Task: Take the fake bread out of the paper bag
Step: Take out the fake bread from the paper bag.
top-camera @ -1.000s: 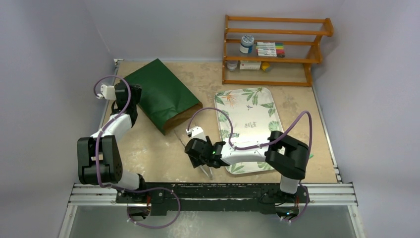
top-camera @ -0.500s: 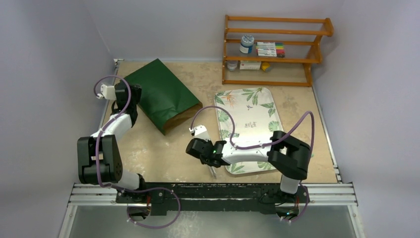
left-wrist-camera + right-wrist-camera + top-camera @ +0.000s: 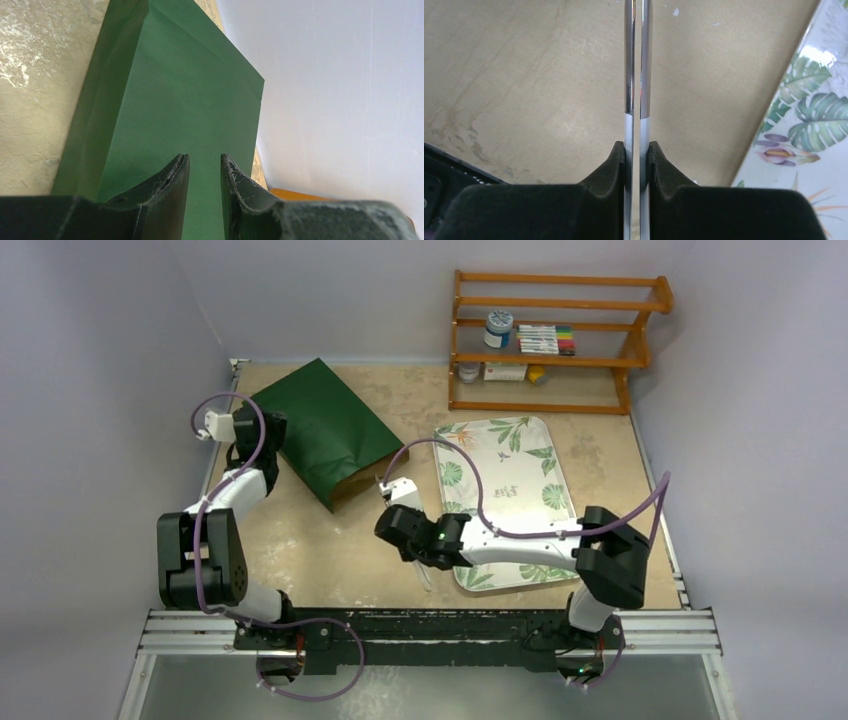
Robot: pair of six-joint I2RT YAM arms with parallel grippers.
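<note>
The dark green paper bag (image 3: 325,430) lies flat at the back left, its brown-lined mouth facing the table's middle. The fake bread is hidden. My left gripper (image 3: 266,433) sits at the bag's left edge. In the left wrist view its fingers (image 3: 205,157) stand a narrow gap apart over the green paper (image 3: 190,100), nothing between them. My right gripper (image 3: 414,556) is near the table's front middle, shut on a pair of metal tongs (image 3: 636,75). The tongs' arms (image 3: 427,580) are squeezed together and point toward the bag.
A leaf-patterned tray (image 3: 530,440) lies right of the right gripper, and its edge (image 3: 819,115) shows in the right wrist view. A wooden shelf (image 3: 555,340) with a jar, markers and small boxes stands at the back right. Walls close in the left and back sides.
My right gripper has closed on the tongs and shifted slightly toward the bag, while its elbow swung out to the right. The left arm and the bag have not moved.
</note>
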